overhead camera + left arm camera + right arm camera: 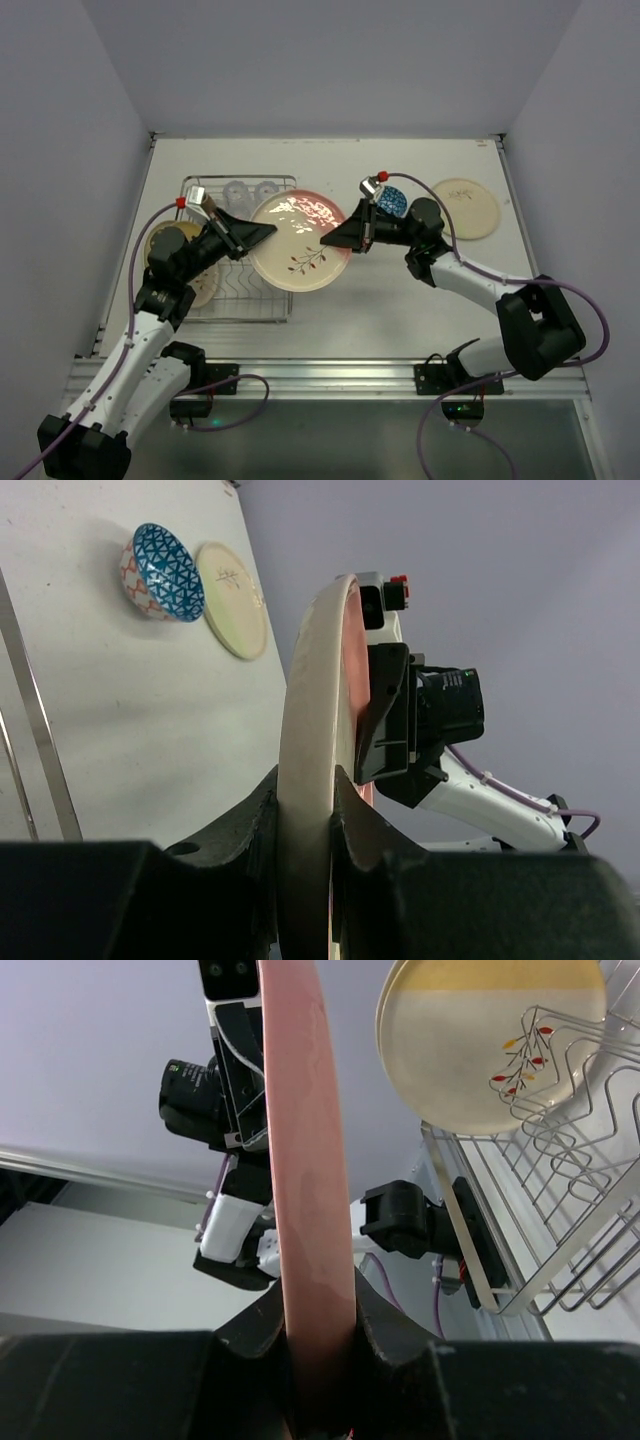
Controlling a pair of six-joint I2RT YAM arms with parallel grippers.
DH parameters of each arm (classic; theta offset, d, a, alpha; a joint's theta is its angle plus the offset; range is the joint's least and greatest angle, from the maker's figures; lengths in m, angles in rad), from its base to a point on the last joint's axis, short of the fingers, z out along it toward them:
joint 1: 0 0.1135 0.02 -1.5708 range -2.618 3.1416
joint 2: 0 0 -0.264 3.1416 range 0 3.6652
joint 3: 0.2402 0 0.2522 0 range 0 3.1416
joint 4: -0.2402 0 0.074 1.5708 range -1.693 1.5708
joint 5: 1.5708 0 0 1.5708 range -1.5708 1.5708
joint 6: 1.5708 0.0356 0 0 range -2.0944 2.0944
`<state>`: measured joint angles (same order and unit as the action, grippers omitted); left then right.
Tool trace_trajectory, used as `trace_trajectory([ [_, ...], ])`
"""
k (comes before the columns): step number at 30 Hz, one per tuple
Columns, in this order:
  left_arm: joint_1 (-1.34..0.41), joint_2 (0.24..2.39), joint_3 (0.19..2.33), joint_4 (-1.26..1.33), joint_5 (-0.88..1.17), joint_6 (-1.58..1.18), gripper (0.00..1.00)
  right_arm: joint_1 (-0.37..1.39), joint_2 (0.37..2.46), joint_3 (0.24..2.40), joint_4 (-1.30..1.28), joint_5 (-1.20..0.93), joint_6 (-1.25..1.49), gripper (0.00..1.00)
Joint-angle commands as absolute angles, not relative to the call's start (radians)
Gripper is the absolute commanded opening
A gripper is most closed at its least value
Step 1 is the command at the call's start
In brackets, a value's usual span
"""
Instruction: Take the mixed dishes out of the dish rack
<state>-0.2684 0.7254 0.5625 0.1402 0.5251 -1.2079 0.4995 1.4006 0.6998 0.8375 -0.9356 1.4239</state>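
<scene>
While a plate hangs between the two arms, progress: partly done, as I judge it. Two dishes are out, one is in the air, and others wait.
Worktop (380, 300): white, with both arm bases at its near edge.
Dish rack (255, 295): silver wire basket along the left edge of the worktop.
Plate left in rack (480, 1050): cream with a small twig pattern, leaning among the prongs on the rack's left side. From above, the left arm partly hides it.
Left gripper (262, 232): closed tight on the left rim of the large plate, one finger on each face.
Large plate (298, 245): cream with a pinkish sheen and a twig motif, lifted clear. From above it overlaps the rack's right side.
Right gripper (337, 238): fingers pressed against both faces of the opposite rim, so it appears clamped on the same plate.
Clear glasses (238, 191): at the rack's far end, not yet unloaded. At least two can be made out.
Blue-patterned bowl (165, 572): already out, on the worktop right of the middle, toward the far edge.
Small cream plate (465, 207): already out, lying flat near the far right corner, close to the bowl.
Mug: cannot be found in these views.
Left to do: likely pass the large plate rightward and set it down, then clear the rack's plate and the glasses.
</scene>
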Motion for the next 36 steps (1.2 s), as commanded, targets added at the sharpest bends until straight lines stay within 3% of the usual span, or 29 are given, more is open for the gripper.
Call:
trace_trajectory([
  [1,-0.268,0.696,0.617,0.132,0.482,-1.122,0.00,0.505,1.361,0.703,0.861,-0.870,1.419,0.00],
  [2,-0.268,0.696,0.636,0.108,0.463,-1.105,0.03,0.502,1.345,0.696,0.858,-0.853,1.419,0.00],
  [3,-0.268,0.693,0.646,0.065,0.450,-1.086,0.32,0.497,1.336,0.687,0.847,-0.842,1.417,0.00],
  [4,-0.268,0.693,0.655,0.039,0.413,-1.050,0.49,0.488,1.324,0.681,0.838,-0.832,1.413,0.00],
  [5,-0.268,0.693,0.669,0.008,0.387,-1.030,0.80,0.483,1.296,0.677,0.827,-0.821,1.410,0.00],
  [7,-0.268,0.693,0.712,-0.104,0.309,-0.971,1.00,0.456,1.264,0.654,0.802,-0.776,1.408,0.00],
  [15,-0.268,0.674,0.893,-0.435,-0.047,-0.767,1.00,0.230,1.085,0.565,0.625,-0.698,1.398,0.00],
  [22,-0.268,0.574,0.963,-0.506,-0.182,-0.551,1.00,-0.240,0.925,0.546,0.322,-0.557,1.267,0.00],
  [28,-0.268,0.480,0.901,-0.496,-0.170,-0.459,1.00,-0.480,1.044,0.601,0.276,-0.405,1.203,0.00],
  [36,-0.279,0.482,0.798,-0.492,-0.173,-0.443,1.00,-0.497,1.386,0.729,0.411,-0.394,1.140,0.00],
])
